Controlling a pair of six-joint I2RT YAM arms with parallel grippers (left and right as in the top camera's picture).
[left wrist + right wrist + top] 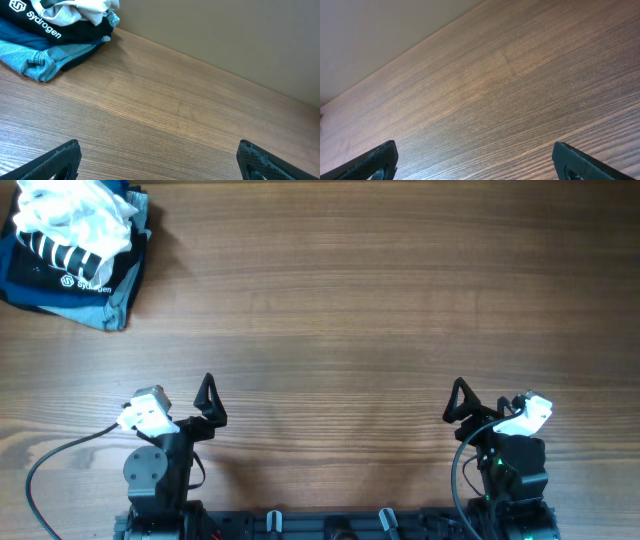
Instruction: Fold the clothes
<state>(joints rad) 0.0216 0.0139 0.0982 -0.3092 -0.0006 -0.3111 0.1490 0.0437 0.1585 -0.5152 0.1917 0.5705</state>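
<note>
While the left tool (210, 402) and right tool (460, 402) gape empty, the white garment (75, 210) lies crumpled well apart, far left.

At your table's far-left corner, a dark folded stack (55, 278) bearing a white "Sydrogen" logo lies atop light-blue denim (35, 62) on the wood-grain table (380, 300).
</note>
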